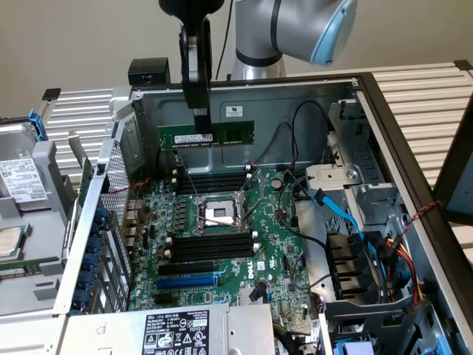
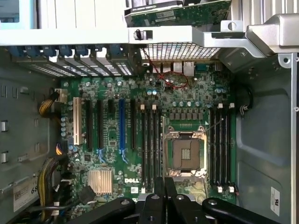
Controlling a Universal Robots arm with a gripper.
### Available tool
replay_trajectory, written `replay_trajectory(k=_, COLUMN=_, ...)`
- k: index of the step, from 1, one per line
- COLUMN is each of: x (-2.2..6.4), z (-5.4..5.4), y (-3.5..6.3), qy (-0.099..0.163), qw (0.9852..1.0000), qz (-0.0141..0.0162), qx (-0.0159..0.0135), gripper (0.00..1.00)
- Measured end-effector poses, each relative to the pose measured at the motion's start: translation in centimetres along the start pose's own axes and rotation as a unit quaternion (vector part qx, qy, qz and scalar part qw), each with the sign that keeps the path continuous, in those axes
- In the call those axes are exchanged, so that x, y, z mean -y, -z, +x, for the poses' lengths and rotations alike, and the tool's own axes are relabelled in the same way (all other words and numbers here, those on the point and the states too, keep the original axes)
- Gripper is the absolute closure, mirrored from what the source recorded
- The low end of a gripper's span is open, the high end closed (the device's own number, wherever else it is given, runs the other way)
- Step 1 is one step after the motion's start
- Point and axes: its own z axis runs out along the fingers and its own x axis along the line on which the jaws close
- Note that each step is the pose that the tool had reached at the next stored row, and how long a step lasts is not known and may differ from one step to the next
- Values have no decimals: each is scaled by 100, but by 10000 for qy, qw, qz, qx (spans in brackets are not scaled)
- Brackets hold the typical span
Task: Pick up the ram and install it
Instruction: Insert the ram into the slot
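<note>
Your gripper (image 1: 201, 118) is clamped on the ram (image 1: 229, 134), pinching its top edge a little off centre, so a longer part of the stick reaches out to one side of the fingers. The ram hangs level from the fingers with its long edge horizontal and its white sticker facing the exterior camera. It is up in the air inside the open computer case (image 1: 295, 100), touching nothing but the gripper.

Directly below your gripper lies the green motherboard (image 1: 222, 237). The CPU socket (image 1: 219, 213) sits beneath and slightly forward of the held stick, with one bank of black memory slots (image 1: 214, 180) nearer under the gripper and another bank (image 1: 211, 248) beyond the socket. In the wrist view, the gripper (image 2: 164, 196) looks straight down, with the socket (image 2: 185, 154) just ahead of its fingers.
</note>
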Motion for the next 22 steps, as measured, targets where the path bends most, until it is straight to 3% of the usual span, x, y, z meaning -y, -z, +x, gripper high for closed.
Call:
replay_trajectory(k=15, x=1, z=44, y=-275, qy=-363, qw=9993, qz=-8, qx=-2, gripper=88)
replay_trajectory(k=22, x=0, z=47, y=-401, qy=-401, qw=9992, qz=-10, qx=-3, gripper=88)
